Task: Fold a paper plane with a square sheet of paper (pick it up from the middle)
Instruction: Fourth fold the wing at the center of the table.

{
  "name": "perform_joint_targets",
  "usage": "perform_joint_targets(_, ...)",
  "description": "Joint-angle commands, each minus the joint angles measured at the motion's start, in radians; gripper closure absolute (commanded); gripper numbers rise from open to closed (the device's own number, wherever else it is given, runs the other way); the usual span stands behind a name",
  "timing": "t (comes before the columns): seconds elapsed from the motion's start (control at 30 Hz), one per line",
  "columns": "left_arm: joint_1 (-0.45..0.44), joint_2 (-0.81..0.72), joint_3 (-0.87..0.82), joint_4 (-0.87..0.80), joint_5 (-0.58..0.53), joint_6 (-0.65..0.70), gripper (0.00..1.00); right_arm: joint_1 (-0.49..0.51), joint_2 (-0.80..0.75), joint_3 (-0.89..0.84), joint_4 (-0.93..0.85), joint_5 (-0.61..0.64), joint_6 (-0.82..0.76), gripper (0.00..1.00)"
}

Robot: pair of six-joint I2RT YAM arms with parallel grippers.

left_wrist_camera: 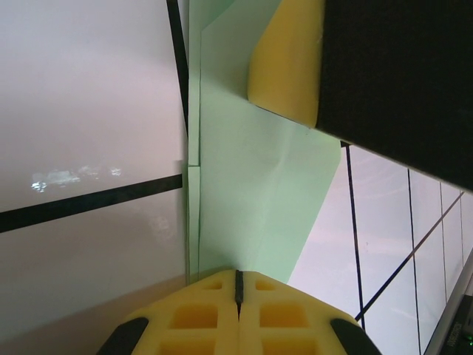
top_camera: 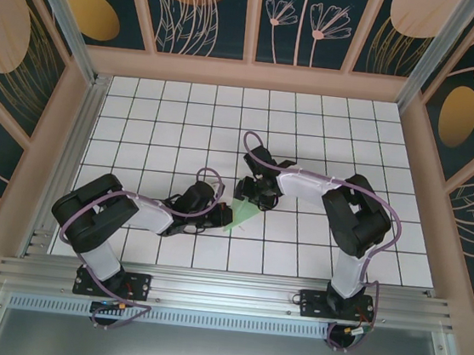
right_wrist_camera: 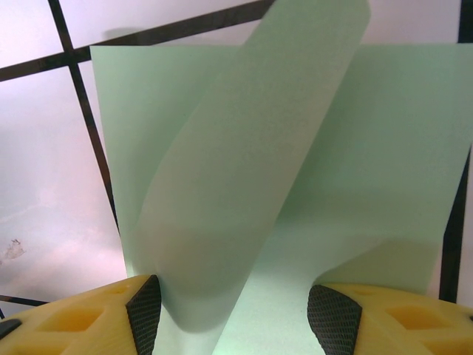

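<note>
The square sheet of paper [top_camera: 242, 217] is light green, partly folded, and lies on the white tiled table between my two grippers. My left gripper [top_camera: 218, 216] is shut, and its yellow fingertips [left_wrist_camera: 238, 285] pinch the near edge of the paper [left_wrist_camera: 251, 185], which stands up there with a crease along it. My right gripper [top_camera: 256, 198] stands open over the paper's far end. In the right wrist view a flap of the paper [right_wrist_camera: 244, 163] curls up between the open fingers [right_wrist_camera: 238, 318], close to the left pad [right_wrist_camera: 144, 310]. The flat layer [right_wrist_camera: 384, 148] lies beneath.
White tiles with black lines [top_camera: 310, 134] spread around the paper. Patterned walls with wooden frames [top_camera: 249, 74] close in the table's back and sides. An aluminium rail [top_camera: 224, 292] runs along the near edge by the arm bases.
</note>
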Motion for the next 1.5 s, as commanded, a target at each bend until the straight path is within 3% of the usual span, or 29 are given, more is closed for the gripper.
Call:
perform_joint_targets(0.0,-0.007,0.016,0.012,-0.051,-0.030,0.015,0.93,-0.008,0.181,-0.098,-0.066,0.095,0.003,0.36)
perform_joint_targets(0.27,-0.006,0.018,0.011,-0.092,-0.059,0.006,0.96,-0.011,0.152,-0.070,-0.065,0.082,-0.028,0.36)
perform_joint_targets(0.5,-0.006,0.019,-0.007,-0.093,-0.070,-0.021,0.98,-0.019,-0.087,-0.005,-0.004,0.004,-0.137,0.36)
perform_joint_targets(0.73,-0.007,0.024,-0.010,-0.086,-0.072,-0.028,1.00,-0.033,-0.220,-0.123,0.124,-0.100,-0.139,0.39)
perform_joint_targets(0.97,-0.007,0.025,-0.013,-0.082,-0.067,-0.031,1.00,-0.036,-0.166,-0.160,0.181,-0.194,-0.151,0.56)
perform_joint_targets(1.3,-0.007,0.024,-0.007,-0.083,-0.064,-0.028,1.00,-0.037,-0.094,-0.148,0.180,-0.212,-0.175,0.61)
perform_joint_targets(1.47,-0.007,0.008,-0.004,-0.089,-0.060,-0.029,1.00,-0.036,-0.061,-0.132,0.130,-0.158,-0.164,0.62)
